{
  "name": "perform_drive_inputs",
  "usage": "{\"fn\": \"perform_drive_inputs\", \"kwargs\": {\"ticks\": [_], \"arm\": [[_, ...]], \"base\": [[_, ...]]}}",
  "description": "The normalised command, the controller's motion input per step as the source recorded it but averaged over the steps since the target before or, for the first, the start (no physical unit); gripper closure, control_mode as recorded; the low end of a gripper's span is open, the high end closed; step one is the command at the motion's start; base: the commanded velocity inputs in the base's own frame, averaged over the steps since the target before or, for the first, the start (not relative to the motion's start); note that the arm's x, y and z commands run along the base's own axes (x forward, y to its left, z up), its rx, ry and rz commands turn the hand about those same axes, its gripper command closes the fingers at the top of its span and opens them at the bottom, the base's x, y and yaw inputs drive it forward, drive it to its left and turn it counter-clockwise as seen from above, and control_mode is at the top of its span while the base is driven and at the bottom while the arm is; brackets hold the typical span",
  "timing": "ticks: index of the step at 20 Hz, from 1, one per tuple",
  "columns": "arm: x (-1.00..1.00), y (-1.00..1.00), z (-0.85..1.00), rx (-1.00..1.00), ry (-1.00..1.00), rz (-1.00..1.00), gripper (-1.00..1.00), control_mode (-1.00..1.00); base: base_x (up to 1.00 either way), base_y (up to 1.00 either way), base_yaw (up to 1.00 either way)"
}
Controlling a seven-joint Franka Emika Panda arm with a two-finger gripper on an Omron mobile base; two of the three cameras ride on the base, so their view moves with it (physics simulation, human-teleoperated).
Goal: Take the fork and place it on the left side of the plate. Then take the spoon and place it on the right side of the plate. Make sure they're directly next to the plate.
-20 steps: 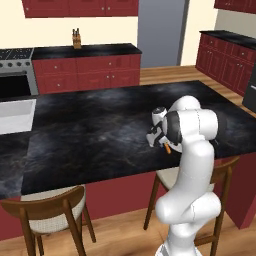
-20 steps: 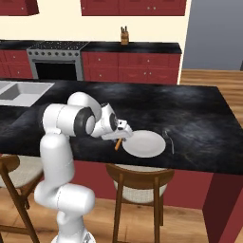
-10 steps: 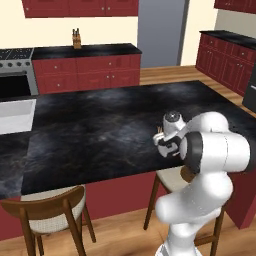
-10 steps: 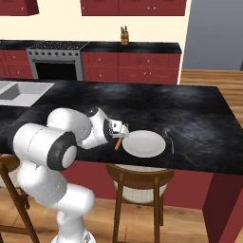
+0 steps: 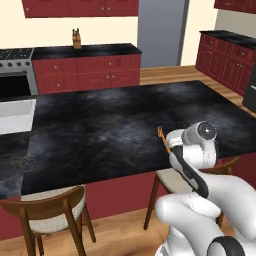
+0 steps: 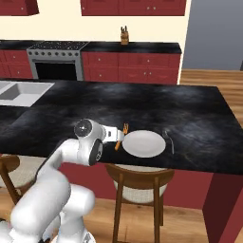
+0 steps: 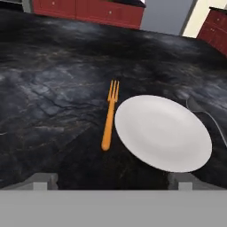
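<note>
Fork [image 7: 109,116] lies flat on the counter [image 7: 48,88], centre of the hand view, tines toward the top of frame, just beside the plate's [image 7: 162,132] left rim: the spot the task asks for, by my judgement. My gripper [image 7: 113,181] stands wide open at the bottom edge, holding nothing. Spoon [image 7: 208,117] lies at right of frame, close to the plate's far rim. It is next, I judge.

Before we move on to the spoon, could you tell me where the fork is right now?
The fork lies flat on the dark counter, directly beside the plate's left edge in the hand view, tines pointing away from the robot.
</note>
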Motion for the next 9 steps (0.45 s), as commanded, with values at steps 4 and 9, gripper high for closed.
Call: {"fn": "perform_drive_inputs", "kwargs": {"ticks": [4, 9], "arm": [[-1.0, -0.14, 1.0, 0.2, -0.01, 0.02, -1.0, -1.0], [-0.95, -0.2, 1.0, 0.14, -0.01, 0.01, -1.0, -1.0]], "base": [[0.0, 0.0, 0.0], [0.0, 0.0, 0.0]]}}
